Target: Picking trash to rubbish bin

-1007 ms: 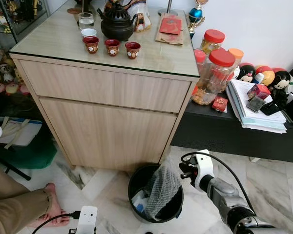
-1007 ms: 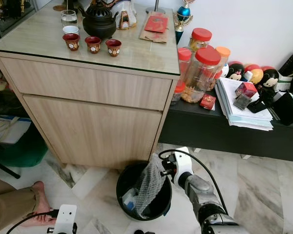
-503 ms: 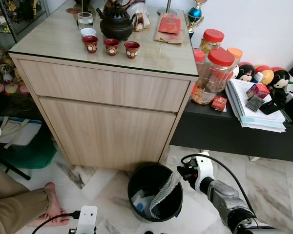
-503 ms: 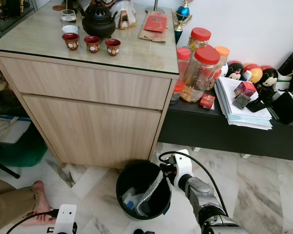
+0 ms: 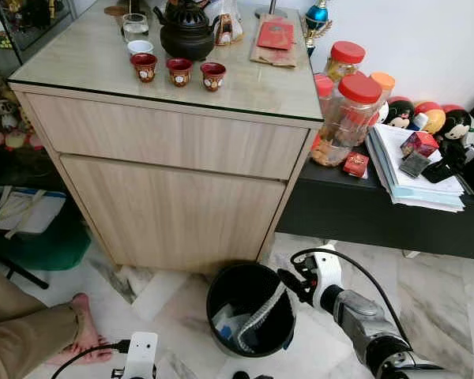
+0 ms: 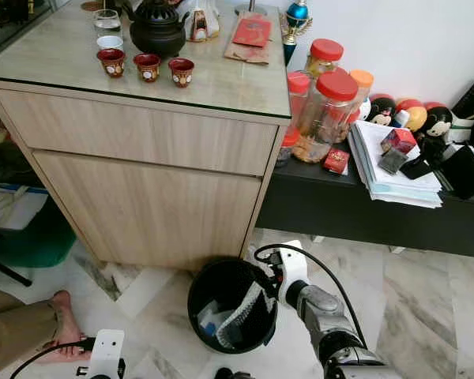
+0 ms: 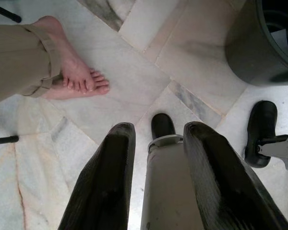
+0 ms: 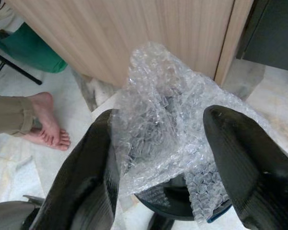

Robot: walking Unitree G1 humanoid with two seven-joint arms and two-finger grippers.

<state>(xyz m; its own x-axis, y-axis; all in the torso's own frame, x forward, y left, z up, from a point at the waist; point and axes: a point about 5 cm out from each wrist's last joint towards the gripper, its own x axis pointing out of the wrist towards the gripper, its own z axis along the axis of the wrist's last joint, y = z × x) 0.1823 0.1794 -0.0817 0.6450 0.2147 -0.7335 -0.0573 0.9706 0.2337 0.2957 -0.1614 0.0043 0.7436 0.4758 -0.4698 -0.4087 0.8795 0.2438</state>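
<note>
The right gripper [image 8: 158, 158] is held over the rim of the round black plastic bin [image 5: 221, 284] with its fingers spread apart, so that the crumpled clear bubble wrap [image 8: 163, 120], touching one finger, can drop inside.

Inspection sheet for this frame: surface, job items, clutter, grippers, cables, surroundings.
Surface: pale marble floor with grey veins; nothing loose seen on it.
Job's things: black rubbish bin stands by the wooden cabinet; a sheet of bubble wrap drapes over its rim into it.
Clutter: red cups and a black teapot on the cabinet; red-lidded jars and papers on the low black shelf.
Grippers: right gripper open over the bin, wrap between its fingers; left gripper open, idle above the floor.
Cables: black cable loops off the right wrist.
Surroundings: a person's bare foot near the left arm.
</note>
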